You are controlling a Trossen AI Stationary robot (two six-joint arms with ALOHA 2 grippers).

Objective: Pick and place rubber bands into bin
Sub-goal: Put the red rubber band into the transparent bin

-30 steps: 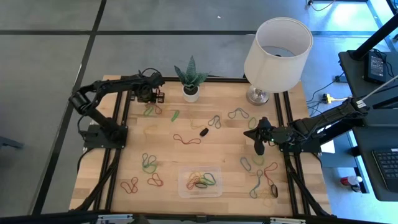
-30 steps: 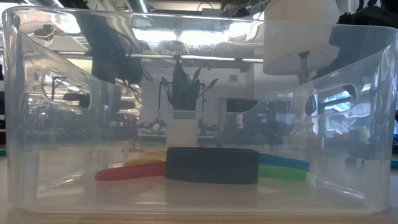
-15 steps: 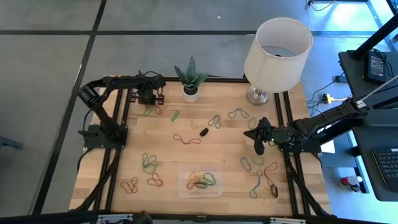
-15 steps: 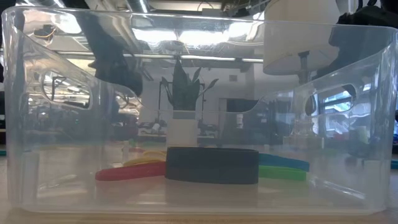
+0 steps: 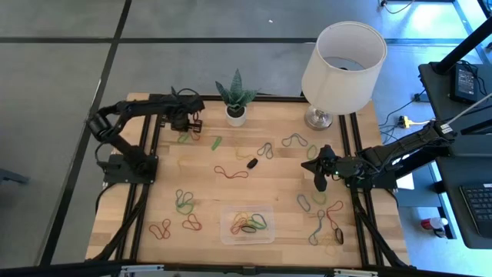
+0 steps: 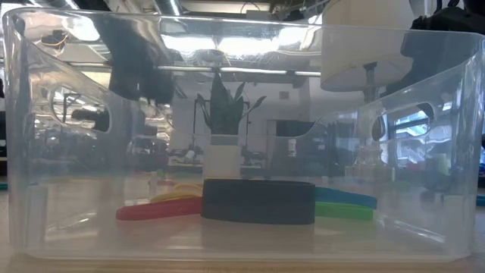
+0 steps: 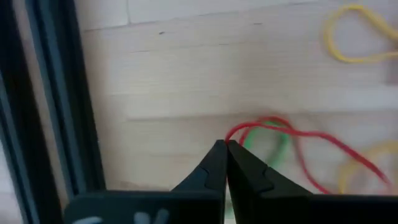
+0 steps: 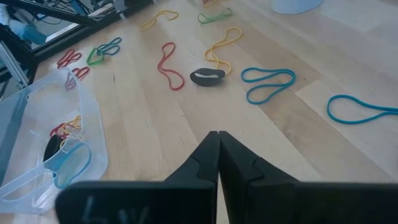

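Red thin rubber band (image 7: 273, 127) sits pinched in the closed left gripper (image 7: 226, 147) near the wooden bench's (image 5: 207, 196) far-left corner, while the right gripper (image 8: 218, 138) hovers closed, empty.

bright, even light overhead; ceiling glare streaks the bin (image 6: 45, 114) wall, and the left wrist view is softly blurred.

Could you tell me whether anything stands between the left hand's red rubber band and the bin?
Nothing tall does. From the left hand, shut on the red rubber band, the route to the bin crosses only flat loose bands on the table. The plant pot stands aside.
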